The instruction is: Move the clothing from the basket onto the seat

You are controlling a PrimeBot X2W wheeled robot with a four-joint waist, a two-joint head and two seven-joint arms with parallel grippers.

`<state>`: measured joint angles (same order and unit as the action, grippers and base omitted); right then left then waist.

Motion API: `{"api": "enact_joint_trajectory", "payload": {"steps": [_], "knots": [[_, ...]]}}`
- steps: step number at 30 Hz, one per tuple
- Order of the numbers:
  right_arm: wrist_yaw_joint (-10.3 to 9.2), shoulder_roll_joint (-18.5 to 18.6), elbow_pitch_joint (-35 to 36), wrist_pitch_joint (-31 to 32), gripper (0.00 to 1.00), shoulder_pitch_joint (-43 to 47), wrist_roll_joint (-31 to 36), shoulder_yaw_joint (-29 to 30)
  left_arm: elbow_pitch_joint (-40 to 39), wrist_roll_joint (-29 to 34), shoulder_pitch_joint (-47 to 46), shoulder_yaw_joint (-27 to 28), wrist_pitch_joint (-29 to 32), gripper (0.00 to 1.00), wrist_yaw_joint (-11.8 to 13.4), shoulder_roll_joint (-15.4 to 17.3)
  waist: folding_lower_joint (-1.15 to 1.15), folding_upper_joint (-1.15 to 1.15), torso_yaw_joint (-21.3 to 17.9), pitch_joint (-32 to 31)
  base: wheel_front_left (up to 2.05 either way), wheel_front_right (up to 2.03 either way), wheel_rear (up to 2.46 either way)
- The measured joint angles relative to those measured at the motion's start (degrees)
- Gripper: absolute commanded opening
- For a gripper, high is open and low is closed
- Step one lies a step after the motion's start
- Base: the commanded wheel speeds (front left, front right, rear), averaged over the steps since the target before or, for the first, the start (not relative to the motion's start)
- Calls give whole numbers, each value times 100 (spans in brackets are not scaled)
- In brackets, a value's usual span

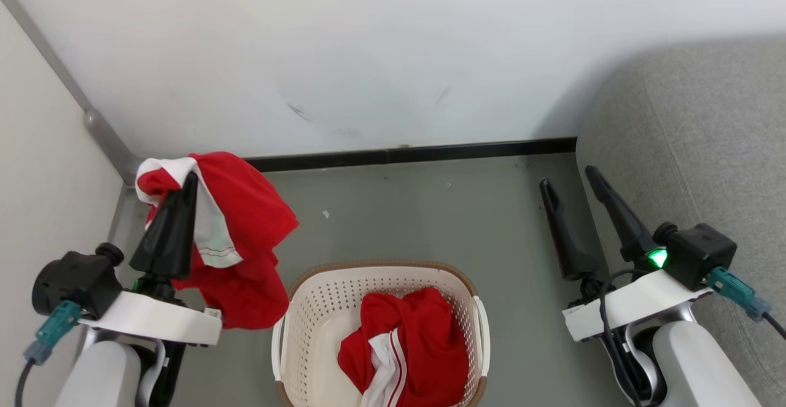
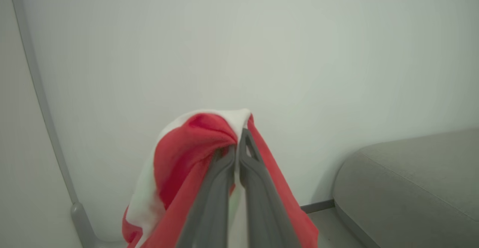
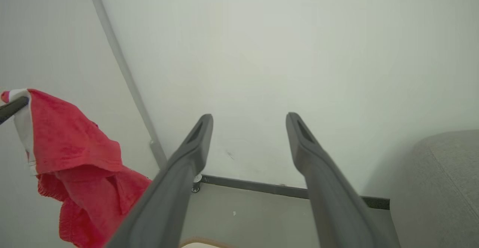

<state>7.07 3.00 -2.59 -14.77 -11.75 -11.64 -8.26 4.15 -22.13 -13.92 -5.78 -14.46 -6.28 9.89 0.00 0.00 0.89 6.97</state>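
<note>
A red garment [image 1: 245, 223] with white panels is pinched at a bunched fold by the closed left jaws and hangs limp to the left of the basket [image 1: 313, 315], clear of it. A second red garment [image 1: 411, 339] lies crumpled inside the basket, which stands on the floor [image 1: 430, 210]. The right jaws are spread wide and empty, near the grey seat [image 1: 694, 124]. The fabric is judged light, soft and floppy. The free right side of the hanging garment is judged the best place to be gripped.
</note>
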Motion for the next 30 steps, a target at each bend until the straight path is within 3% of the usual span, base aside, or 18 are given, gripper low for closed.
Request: {"api": "enact_joint_trajectory", "payload": {"steps": [15,30], "knots": [[0,78,24,0,100,201,-192,-419,-165,123,55,-198,0,0,-77,-86,0,0,39,-308,0,0,0],[0,468,23,0,100,180,-719,-2105,-374,160,-257,-933,0,0,-93,-90,0,0,16,-347,0,0,0]]}}
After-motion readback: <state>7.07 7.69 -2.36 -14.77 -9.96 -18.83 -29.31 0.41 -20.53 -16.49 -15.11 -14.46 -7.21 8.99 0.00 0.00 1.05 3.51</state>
